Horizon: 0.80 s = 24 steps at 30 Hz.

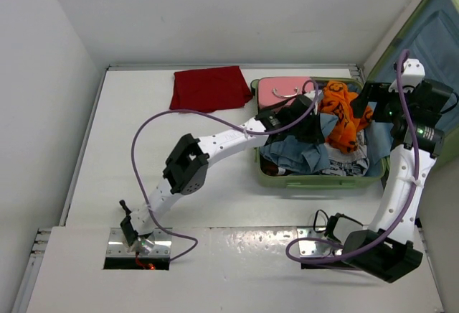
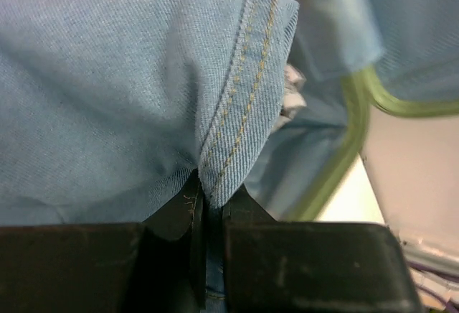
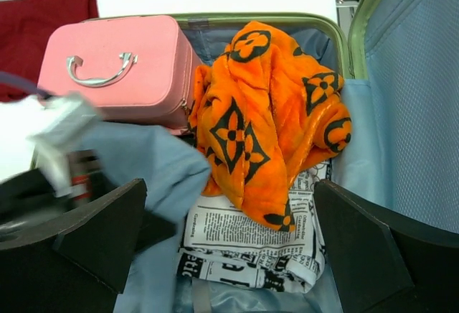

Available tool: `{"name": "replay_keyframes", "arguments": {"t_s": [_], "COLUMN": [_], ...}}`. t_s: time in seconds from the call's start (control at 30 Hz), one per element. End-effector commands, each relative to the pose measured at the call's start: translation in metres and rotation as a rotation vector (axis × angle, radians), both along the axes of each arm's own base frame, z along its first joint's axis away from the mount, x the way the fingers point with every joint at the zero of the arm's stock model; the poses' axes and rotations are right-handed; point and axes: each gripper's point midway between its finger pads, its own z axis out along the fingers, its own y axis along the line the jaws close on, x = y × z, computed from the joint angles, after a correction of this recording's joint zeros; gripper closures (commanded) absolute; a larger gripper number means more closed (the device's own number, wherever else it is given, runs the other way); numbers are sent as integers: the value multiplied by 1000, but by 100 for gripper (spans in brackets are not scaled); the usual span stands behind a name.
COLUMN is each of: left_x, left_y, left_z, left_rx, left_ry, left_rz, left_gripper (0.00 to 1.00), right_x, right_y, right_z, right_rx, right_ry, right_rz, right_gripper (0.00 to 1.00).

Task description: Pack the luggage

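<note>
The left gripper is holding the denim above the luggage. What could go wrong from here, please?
1. The left gripper pinches the denim at its hem, so it might slip out.
2. The denim hangs near the green rim of the luggage and could drape over it.
3. The open right gripper hovers close to the left arm, so they might collide.

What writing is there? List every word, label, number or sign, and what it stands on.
Newspaper-print cloth: headlines and columns of print, too small and blurred to read.
Orange cloth: black flower and diamond motifs, no words.
Pink case: no label visible.
Black motor housings on the arms: small white labels, too small to read.
</note>
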Motion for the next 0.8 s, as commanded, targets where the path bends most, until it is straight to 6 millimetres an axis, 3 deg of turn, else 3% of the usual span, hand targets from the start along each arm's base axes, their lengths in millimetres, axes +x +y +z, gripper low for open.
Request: {"name": "replay_keyframes", "arguments": {"t_s": [0.0, 0.07, 0.1, 0.13, 0.2, 0.23, 0.3, 0.33, 0.4, 0.43, 0.47, 0.53, 0.57, 0.6, 0.63, 0.67, 0.7, 0.73, 0.77], "left_x": [12, 19, 20, 30, 41, 52, 66, 76, 81, 91, 86, 88, 99, 95, 103, 112, 143, 156, 167], "left_y": [-21, -23, -23, -20, -16, -9, 1, 12, 25, 38, 53, 77, 98, 123, 141, 162, 204, 227, 248], "left_z": [-3, -1, -3, 7, 21, 42, 68, 94, 122, 130, 166, 197, 203, 236, 243, 237, 235, 226, 200], "left_rx": [-131, -156, -153, -165, -165, -179, -200, -222, -255, -262, -311, -343, -331, -350, -333, -276, -199, -146, -50], "left_ry": [58, 46, 30, -27, -102, -180, -268, -345, -414, -464, -510, -564, -582, -614, -618, -558, -550, -514, -476], "left_rz": [20, 19, 12, 18, 52, 62, 83, 90, 77, 81, 72, 93, 123, 168, 220, 285, 446, 521, 556], "left_gripper": [100, 85, 72, 44, 21, 9, 7, 6, 6, 6, 6, 7, 9, 11, 14, 21, 34, 37, 37], "right_x": [-3, -4, -3, -3, -2, -1, -1, -2, -2, -3, -4, -4, -5, -5, -5, -4, -4, -1, 1], "right_y": [4, 5, 7, 7, 8, 8, 11, 12, 18, 23, 28, 38, 47, 55, 62, 71, 84, 88, 90], "right_z": [22, 25, 24, 24, 24, 23, 20, 20, 19, 16, 16, 4, 1, -3, -15, -22, -32, -47, -54], "right_rx": [-51, -54, -49, -47, -39, -30, -17, -15, -11, -6, 2, 45, 70, 100, 127, 143, 143, 161, 154], "right_ry": [-66, -74, -72, -73, -74, -72, -73, -77, -98, -100, -108, -94, -98, -95, -76, -62, -40, 1, 22], "right_rz": [35, 45, 52, 53, 56, 59, 67, 72, 105, 132, 154, 208, 256, 300, 332, 365, 410, 426, 430], "right_gripper": [1, 1, 1, 1, 1, 1, 2, 4, 18, 24, 33, 42, 50, 54, 57, 60, 62, 62, 62]}}
